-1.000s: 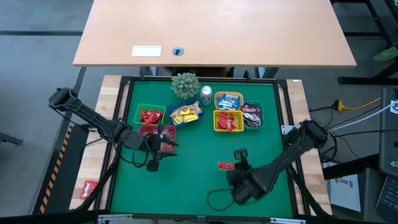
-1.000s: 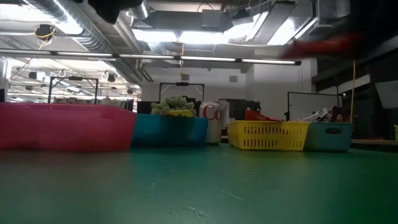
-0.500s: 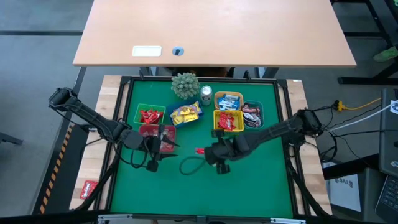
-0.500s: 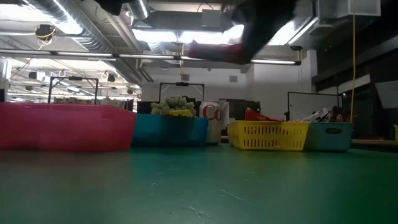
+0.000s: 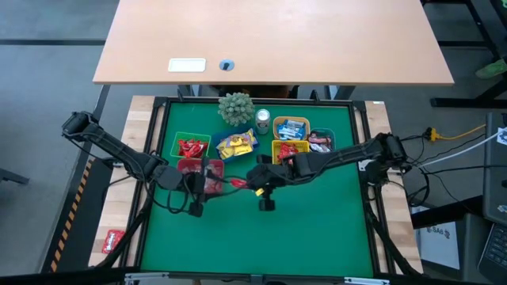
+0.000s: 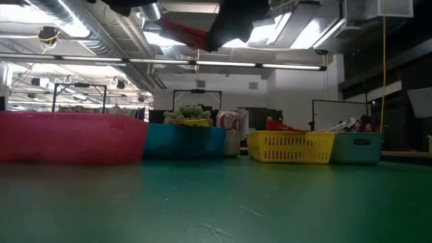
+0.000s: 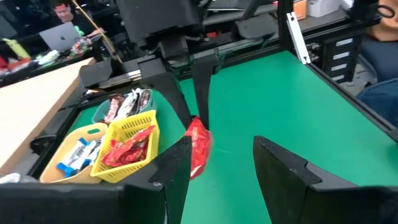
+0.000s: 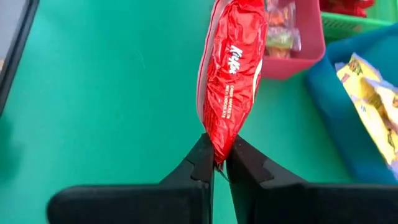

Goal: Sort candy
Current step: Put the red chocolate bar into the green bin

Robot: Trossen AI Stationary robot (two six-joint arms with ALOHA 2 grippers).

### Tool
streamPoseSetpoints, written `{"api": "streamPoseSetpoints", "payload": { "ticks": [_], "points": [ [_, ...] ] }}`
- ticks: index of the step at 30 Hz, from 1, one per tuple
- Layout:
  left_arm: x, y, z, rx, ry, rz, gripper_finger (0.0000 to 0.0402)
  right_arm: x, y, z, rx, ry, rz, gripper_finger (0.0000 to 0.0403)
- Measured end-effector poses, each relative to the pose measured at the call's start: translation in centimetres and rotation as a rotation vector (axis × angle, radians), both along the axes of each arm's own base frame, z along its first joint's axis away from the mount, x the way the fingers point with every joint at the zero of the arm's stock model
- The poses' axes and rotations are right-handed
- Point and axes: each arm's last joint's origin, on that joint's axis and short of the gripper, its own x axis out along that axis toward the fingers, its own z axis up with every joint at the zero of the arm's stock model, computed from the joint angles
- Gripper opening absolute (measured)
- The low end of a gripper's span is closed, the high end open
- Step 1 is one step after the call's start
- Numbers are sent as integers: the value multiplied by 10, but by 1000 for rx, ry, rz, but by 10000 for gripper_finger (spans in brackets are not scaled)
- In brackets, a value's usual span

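Candy [image 8: 231,62], red wrapper, is pinched at one end by right gripper [image 8: 217,160], long axis pointing ahead toward pink bin [image 8: 305,37], just short of it. Left gripper [image 7: 217,158] is parked beside that bin, jaws wide, empty.

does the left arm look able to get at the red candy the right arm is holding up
Probably yes. The red candy hangs clamped in the right pincer right in front of the open left pincer, with no object between them; only the right pincer's fingers crowd its top end.

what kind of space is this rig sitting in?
Likely an open robotics lab or workshop: exposed ceiling ducts, a person at a laptop behind the green table, and racks with cabling beside it.
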Motion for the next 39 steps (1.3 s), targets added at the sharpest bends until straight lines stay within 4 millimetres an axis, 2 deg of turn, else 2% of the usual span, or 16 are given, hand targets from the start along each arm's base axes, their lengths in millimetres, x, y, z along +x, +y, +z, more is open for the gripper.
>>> {"api": "streamPoseSetpoints", "payload": {
  "ticks": [12,19,24,35,39],
  "points": [
    [0,1,0,6,-4,30,160,9,4,8,39,-121,48,28],
    [0,1,0,6,-4,30,156,9,5,8,49,-121,58,28],
    [0,1,0,19,-4,31,123,9,5,8,49,-121,58,28],
    [3,8,0,19,-4,63,11,8,4,8,48,-117,58,28],
    [3,8,0,20,-4,63,5,8,5,8,49,-118,57,28]
  ]
}}
